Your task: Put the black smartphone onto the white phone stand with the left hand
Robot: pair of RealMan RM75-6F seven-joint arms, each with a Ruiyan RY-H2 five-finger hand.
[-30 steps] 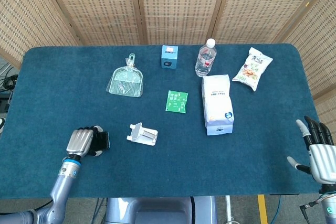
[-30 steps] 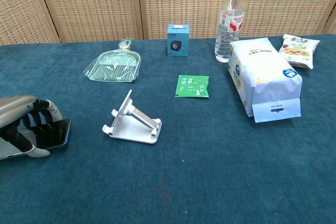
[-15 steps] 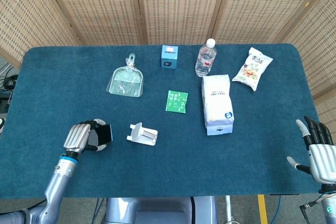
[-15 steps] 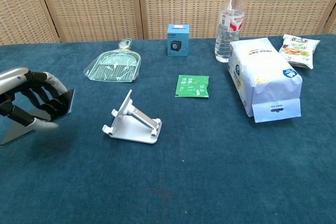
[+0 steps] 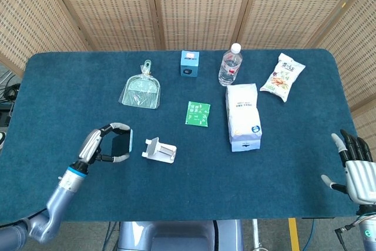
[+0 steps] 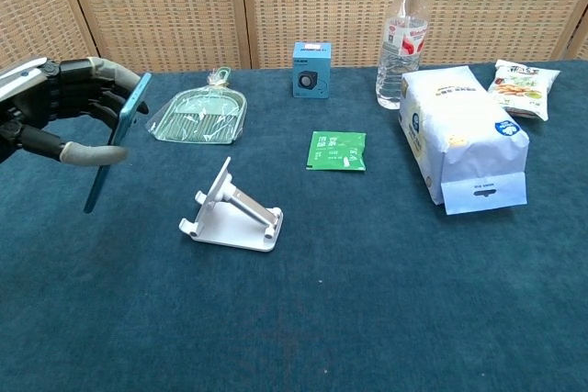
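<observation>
My left hand grips the black smartphone, which has a blue edge and stands nearly on its side, lifted off the table. It hangs just left of the white phone stand, apart from it. The stand sits on the blue table with its back plate tilted up toward the left. My right hand hovers near the table's front right corner, fingers spread and holding nothing; only the head view shows it.
Behind the stand lie a clear bagged dustpan, a green packet and a small blue box. A water bottle, a white bag and a snack pouch stand to the right.
My left hand has lifted the smartphone off the table, turned it up onto its edge and carried it right toward the stand. The right hand has stayed still.
</observation>
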